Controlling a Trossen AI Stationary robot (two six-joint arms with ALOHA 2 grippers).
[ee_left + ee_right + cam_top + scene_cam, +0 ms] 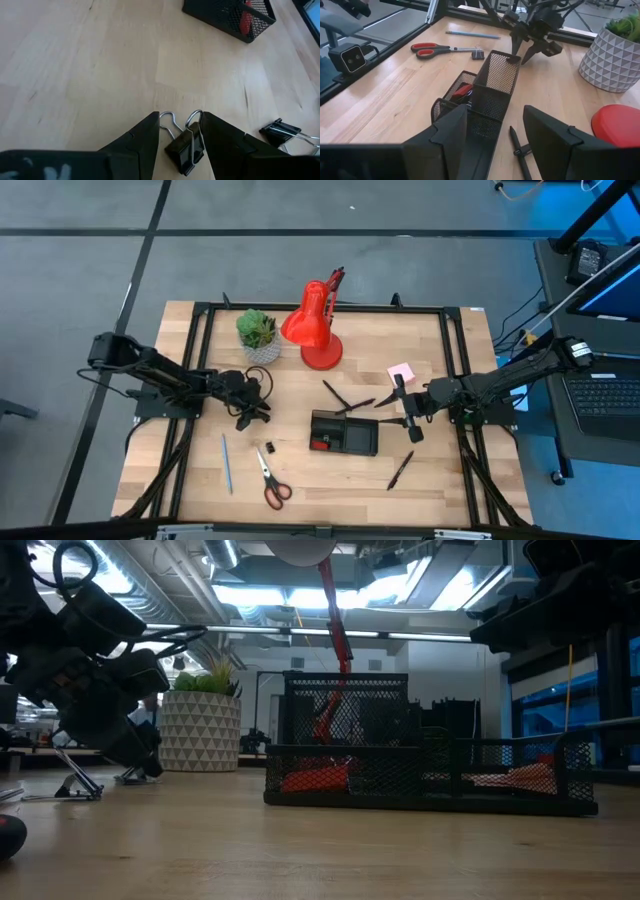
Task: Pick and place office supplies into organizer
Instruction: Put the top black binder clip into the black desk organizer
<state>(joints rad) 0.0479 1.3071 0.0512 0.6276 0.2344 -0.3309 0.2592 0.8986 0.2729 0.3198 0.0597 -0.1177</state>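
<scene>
Two binder clips (186,150) on the bench (100,75), one between the spread left hand (181,131); right hand (492,127) spread above one organizer (485,95).

A red desk lamp (316,330) is set near the far edge of the wooden desk (300,480), its round base resting on the wood. Just beside it a small green potted plant (258,334) is placed in a white patterned pot. The desk is bordered by a black metal frame (200,340). A laptop (608,395) is seen off to one side, and grey floor (80,270) is spread around.
</scene>
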